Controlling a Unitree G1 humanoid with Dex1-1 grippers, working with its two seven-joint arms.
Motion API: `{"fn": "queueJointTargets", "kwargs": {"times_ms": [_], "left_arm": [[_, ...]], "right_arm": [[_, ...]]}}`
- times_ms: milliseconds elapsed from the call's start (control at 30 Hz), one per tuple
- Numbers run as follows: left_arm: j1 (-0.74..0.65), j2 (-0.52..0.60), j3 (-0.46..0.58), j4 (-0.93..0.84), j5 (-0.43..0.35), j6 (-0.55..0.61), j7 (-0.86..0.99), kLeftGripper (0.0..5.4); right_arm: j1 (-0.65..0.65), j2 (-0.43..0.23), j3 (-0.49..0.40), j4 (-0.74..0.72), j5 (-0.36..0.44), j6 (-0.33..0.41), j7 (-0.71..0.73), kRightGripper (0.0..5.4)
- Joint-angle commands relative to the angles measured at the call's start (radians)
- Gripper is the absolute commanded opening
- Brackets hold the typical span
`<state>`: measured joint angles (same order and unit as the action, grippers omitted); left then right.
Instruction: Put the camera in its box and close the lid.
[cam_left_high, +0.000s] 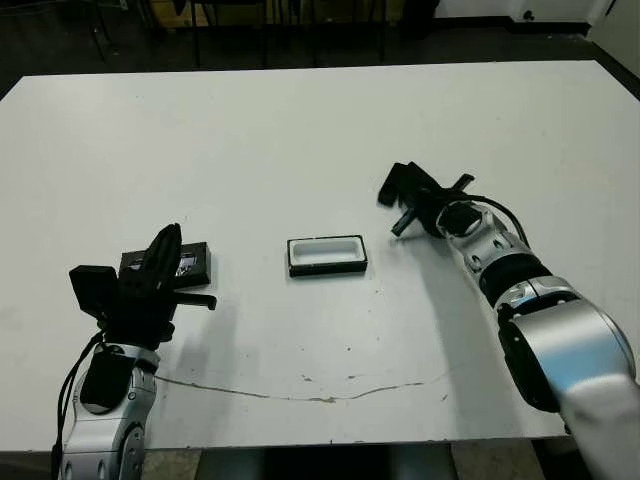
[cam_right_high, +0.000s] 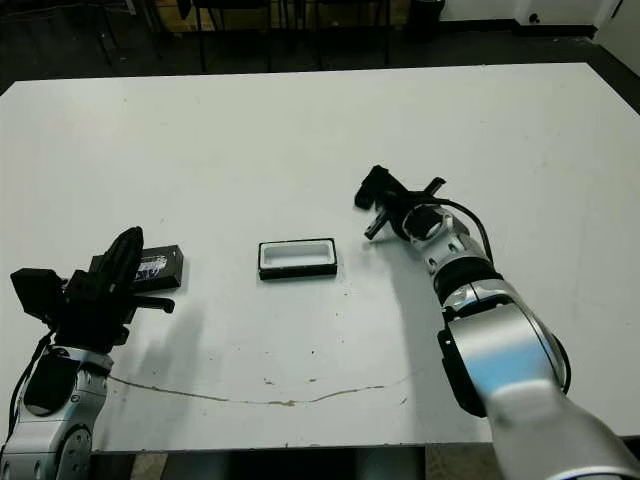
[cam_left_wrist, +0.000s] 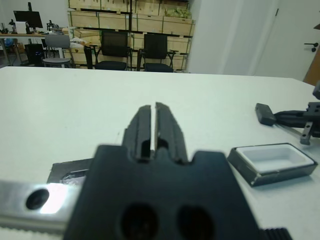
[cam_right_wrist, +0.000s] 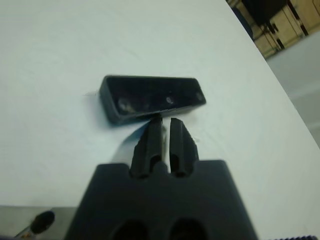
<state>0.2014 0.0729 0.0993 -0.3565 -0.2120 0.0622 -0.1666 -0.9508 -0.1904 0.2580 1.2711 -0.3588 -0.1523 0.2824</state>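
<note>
White table (cam_left_high: 300, 130), open box (cam_left_high: 327, 255) mid-table, lid (cam_left_high: 190, 263) left, camera (cam_right_wrist: 152, 97) right

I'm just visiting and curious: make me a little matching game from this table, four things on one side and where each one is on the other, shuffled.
Things:
1. box
2. lid
3. camera
4. left claw

Places or states:
A. lying on the table just ahead of the right claw
B. flat on the table beside the left claw
C. open, white inside, mid-table between the arms
D. fingers shut, holding nothing

Pairs: 1-C, 2-B, 3-A, 4-D
</note>
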Motion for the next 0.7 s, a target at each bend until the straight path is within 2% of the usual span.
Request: {"fn": "queueJointTargets", "kwargs": {"times_ms": [33,333,433,533,600,700], "left_arm": [[0.004,0.01,0.002,0.007,0.0,0.013,0.0,0.01],[0.003,0.011,0.001,0.018,0.009,0.0,0.0,0.01],[0.003,0.009,0.004,0.018,0.005,0.003,0.001,0.01],[-0.001,0.009,0.008,0.021,-0.003,0.005,-0.001,0.01],[-0.002,0.01,0.006,0.018,0.001,0.009,0.002,0.01],[-0.006,0.01,0.007,0.017,-0.006,0.021,0.002,0.01]], "right_arm": [[0.043,0.007,0.007,0.019,-0.002,0.013,0.039,0.0],[0.05,-0.019,0.004,-0.001,0.002,0.028,0.019,0.0],[0.046,-0.037,-0.048,-0.031,0.058,0.052,0.045,0.0],[0.053,-0.078,-0.074,-0.097,0.095,0.022,0.103,0.0],[0.058,-0.111,-0.094,-0.153,0.126,0.011,0.169,0.0],[0.061,-0.149,-0.131,-0.239,0.19,0.037,0.293,0.0]]}}
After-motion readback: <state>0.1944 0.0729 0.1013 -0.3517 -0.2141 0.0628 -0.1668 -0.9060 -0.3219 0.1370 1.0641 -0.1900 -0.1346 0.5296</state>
